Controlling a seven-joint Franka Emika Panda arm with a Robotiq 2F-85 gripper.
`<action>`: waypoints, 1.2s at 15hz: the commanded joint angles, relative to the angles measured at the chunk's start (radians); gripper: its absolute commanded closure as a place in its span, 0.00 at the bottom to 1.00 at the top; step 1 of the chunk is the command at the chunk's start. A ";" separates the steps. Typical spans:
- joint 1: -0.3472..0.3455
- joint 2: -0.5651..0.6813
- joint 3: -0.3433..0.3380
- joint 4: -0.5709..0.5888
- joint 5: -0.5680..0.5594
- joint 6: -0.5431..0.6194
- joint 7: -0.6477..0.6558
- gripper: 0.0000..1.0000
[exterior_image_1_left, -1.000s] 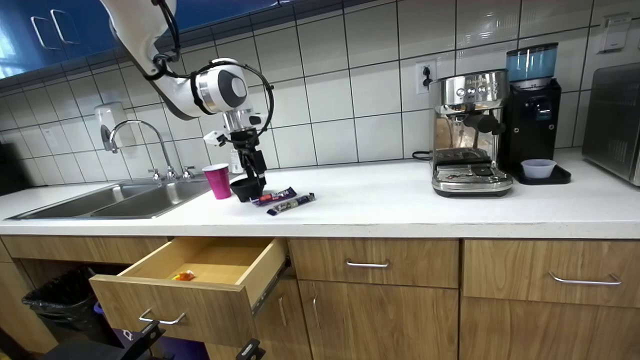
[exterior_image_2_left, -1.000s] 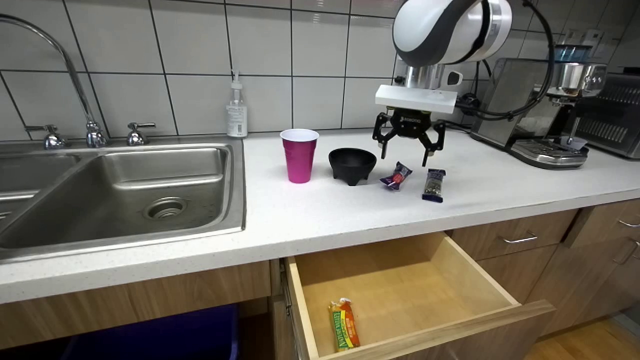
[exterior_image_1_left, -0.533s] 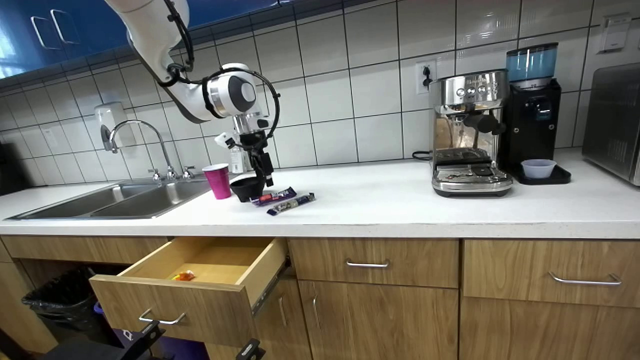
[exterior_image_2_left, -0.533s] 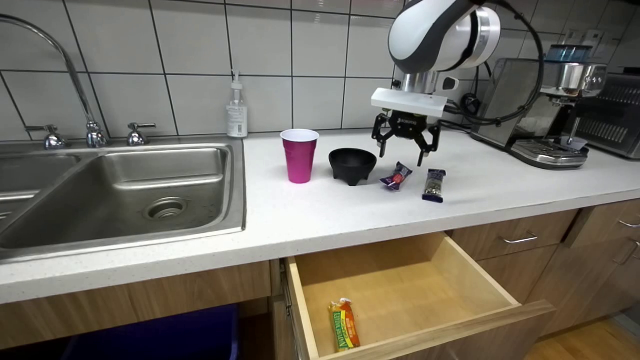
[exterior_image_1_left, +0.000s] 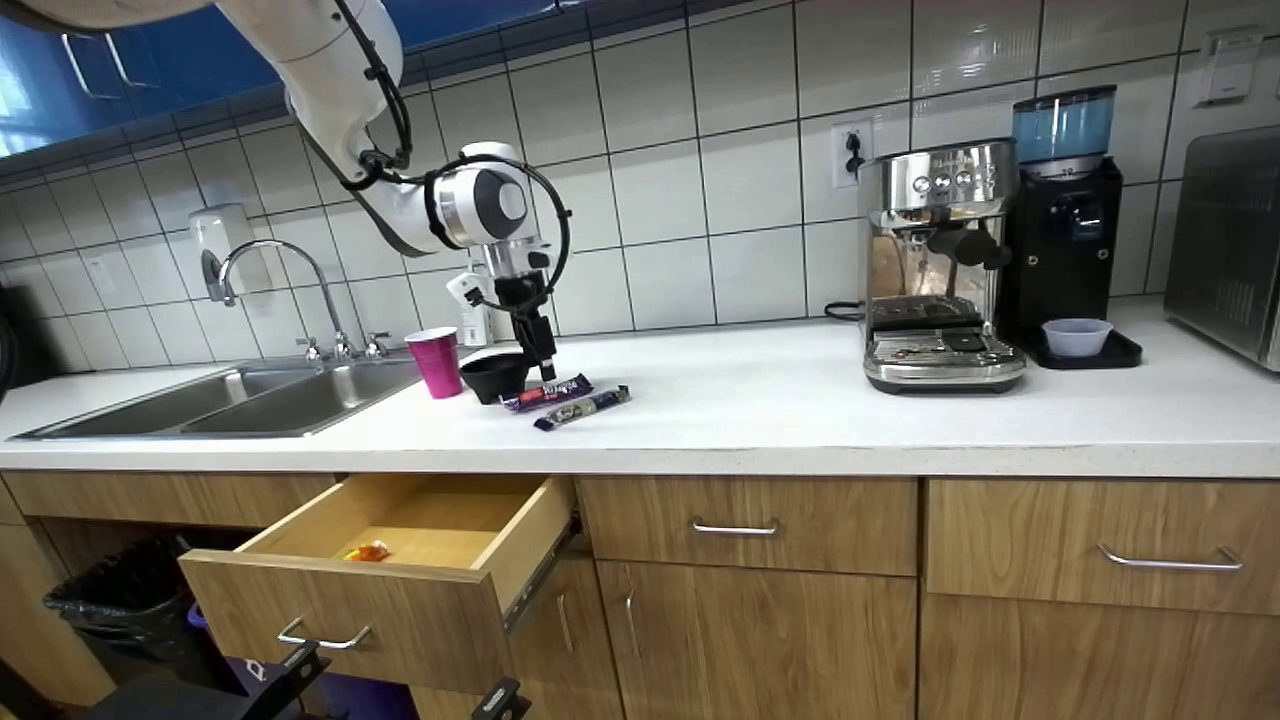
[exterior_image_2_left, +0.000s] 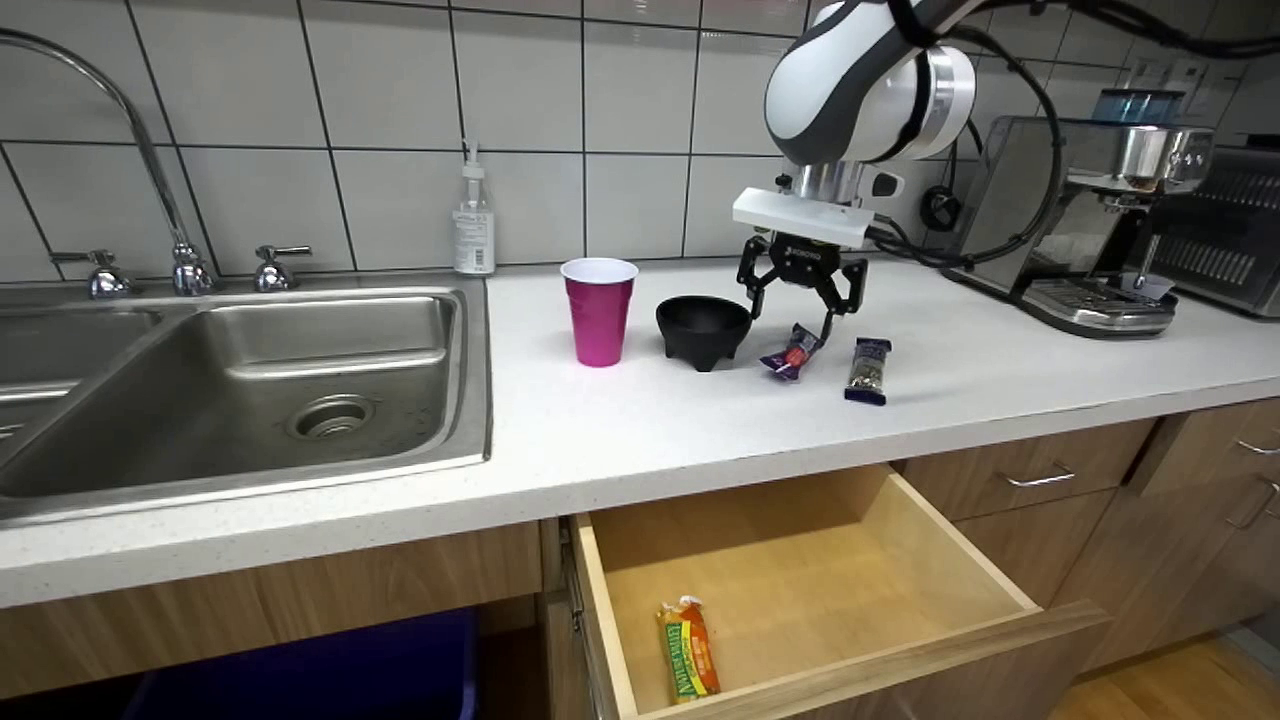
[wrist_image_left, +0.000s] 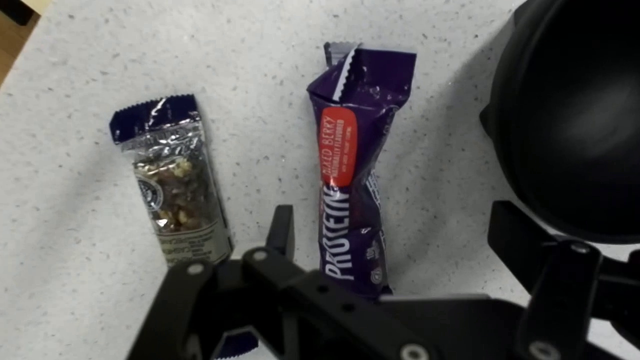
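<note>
Purple-wrapped bar (wrist_image_left: 348, 172) lay loose at the centre of the wrist view. Within the last second, my gripper (exterior_image_2_left: 791, 323), jaws spread and holding nothing, shifted left and lower in an exterior view, apparently improving alignment over the bar.

One purple bar (wrist_image_left: 347, 150), one nut bar (wrist_image_left: 182, 190) and one orange bar (exterior_image_2_left: 688, 650) make three wrapped bars: two on the surface (exterior_image_2_left: 560, 440), one in the single open drawer (exterior_image_2_left: 790, 570). There is one pink cup (exterior_image_2_left: 598, 325); one black bowl (exterior_image_2_left: 703, 332) at left and one small white bowl (exterior_image_1_left: 1077, 338) at right bring the bowls to two. Farther left come one pump bottle (exterior_image_2_left: 474, 230), one tap (exterior_image_2_left: 190, 272), two tap handles (exterior_image_2_left: 275, 272) and two sink basins (exterior_image_2_left: 220, 420); at right, one espresso machine (exterior_image_1_left: 930, 275) and one grinder (exterior_image_1_left: 1065, 225).
</note>
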 joint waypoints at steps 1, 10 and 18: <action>-0.018 0.038 0.006 0.051 0.032 0.000 0.017 0.00; -0.036 0.073 0.011 0.065 0.074 0.005 0.009 0.00; -0.047 0.097 0.012 0.081 0.100 0.015 0.004 0.28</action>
